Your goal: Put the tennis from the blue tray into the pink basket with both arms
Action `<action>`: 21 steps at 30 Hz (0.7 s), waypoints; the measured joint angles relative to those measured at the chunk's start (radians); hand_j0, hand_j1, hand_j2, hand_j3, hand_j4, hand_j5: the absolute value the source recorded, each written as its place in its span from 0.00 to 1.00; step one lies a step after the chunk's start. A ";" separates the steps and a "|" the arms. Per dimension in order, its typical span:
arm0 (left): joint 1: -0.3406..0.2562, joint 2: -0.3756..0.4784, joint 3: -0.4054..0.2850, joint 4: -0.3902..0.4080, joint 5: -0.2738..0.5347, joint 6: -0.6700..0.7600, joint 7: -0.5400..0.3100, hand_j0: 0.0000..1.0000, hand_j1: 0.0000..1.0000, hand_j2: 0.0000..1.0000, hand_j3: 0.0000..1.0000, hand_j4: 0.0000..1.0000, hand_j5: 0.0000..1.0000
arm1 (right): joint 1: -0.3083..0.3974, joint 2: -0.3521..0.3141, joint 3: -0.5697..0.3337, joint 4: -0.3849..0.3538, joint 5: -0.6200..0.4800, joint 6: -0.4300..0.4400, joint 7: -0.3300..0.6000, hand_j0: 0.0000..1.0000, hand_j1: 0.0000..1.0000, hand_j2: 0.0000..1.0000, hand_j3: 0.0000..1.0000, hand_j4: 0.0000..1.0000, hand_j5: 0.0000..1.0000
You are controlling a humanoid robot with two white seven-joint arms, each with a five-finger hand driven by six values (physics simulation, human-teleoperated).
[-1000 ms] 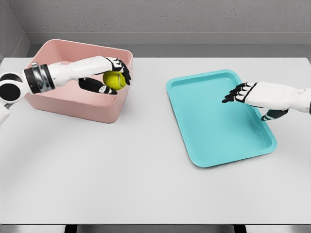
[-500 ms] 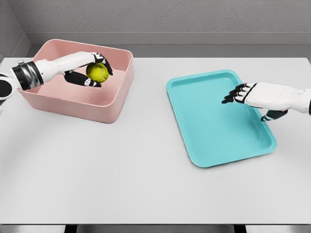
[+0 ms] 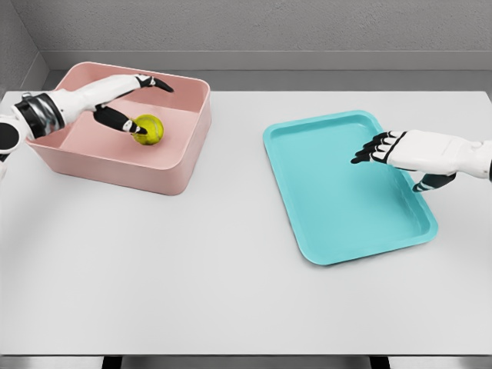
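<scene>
A yellow-green tennis ball (image 3: 148, 129) lies on the floor of the pink basket (image 3: 181, 157) at the far left of the table. My left hand (image 3: 137, 101) hovers over the basket with its fingers spread; the thumb reaches down to the ball's left side and the other fingers point right above it. The blue tray (image 3: 346, 215) sits right of the middle with nothing in it. My right hand (image 3: 377, 150) hangs open above the tray's right half, fingers relaxed and pointing left.
The grey table edge (image 3: 246, 356) runs along the bottom of the head view. A grey wall (image 3: 269, 31) closes the back.
My left hand carried the ball leftward over the basket, then spread its fingers and let go. The ball dropped to the basket floor. The right hand has stayed still.
</scene>
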 measured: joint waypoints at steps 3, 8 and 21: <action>0.020 0.007 0.025 -0.018 0.002 0.000 0.002 1.00 1.00 1.00 1.00 1.00 1.00 | 0.002 0.000 -0.001 -0.001 0.000 0.000 -0.001 1.00 1.00 1.00 1.00 1.00 1.00; 0.075 0.050 0.058 -0.114 0.018 0.000 0.003 1.00 1.00 1.00 1.00 1.00 1.00 | 0.002 0.000 -0.001 -0.002 0.000 0.000 -0.001 1.00 1.00 1.00 1.00 1.00 1.00; 0.255 0.294 0.164 -0.484 0.123 0.000 0.004 1.00 1.00 1.00 1.00 1.00 1.00 | 0.031 -0.001 -0.001 -0.011 -0.001 0.000 -0.001 1.00 1.00 1.00 1.00 1.00 1.00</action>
